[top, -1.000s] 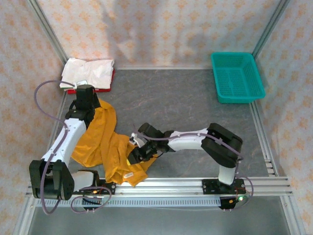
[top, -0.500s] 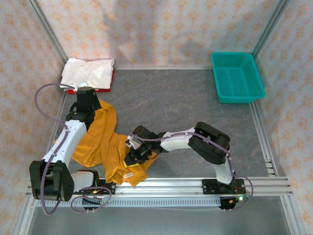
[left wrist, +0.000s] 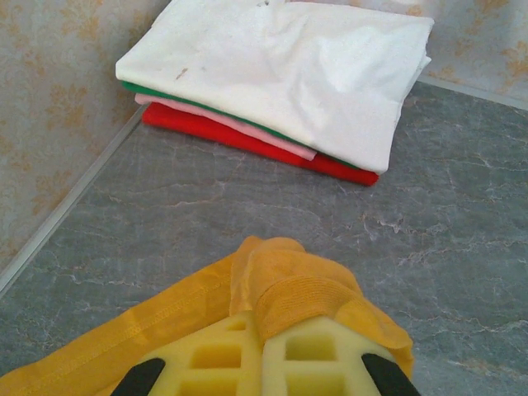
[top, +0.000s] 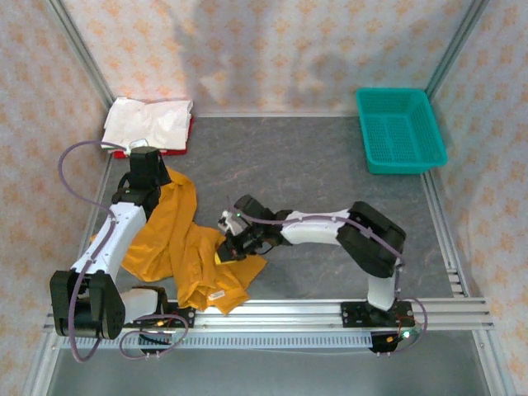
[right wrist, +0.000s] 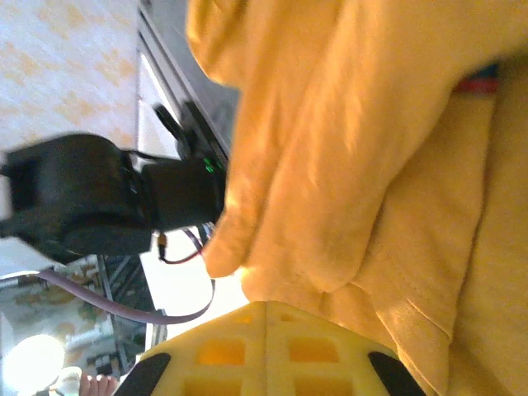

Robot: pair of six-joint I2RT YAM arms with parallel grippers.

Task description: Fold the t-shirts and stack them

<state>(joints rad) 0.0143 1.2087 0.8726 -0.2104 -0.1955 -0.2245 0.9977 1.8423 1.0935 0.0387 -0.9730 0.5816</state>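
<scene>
Top external view: left arm reaches forward along the grey counter (top: 313,173), left pincer (top: 153,171) pinching a fold of the crumpled mustard-orange cloth t-shirt (top: 177,239). Right arm bends leftward, right pincer (top: 232,243) clamped on the same shirt's edge. A folded white t-shirt (top: 148,122) tops the red t-shirt (left wrist: 247,142) in the far-left corner.

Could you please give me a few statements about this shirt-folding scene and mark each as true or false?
1. The left tool is shut on a fold of the mustard t-shirt. True.
2. The teal basket stands in the far left corner. False: it stands in the far right corner.
3. A white t-shirt tops the folded stack. True.
4. The right tool hangs open over bare table. False: it is shut on the mustard t-shirt.
5. The mustard t-shirt lies neatly folded. False: it is crumpled.
</scene>
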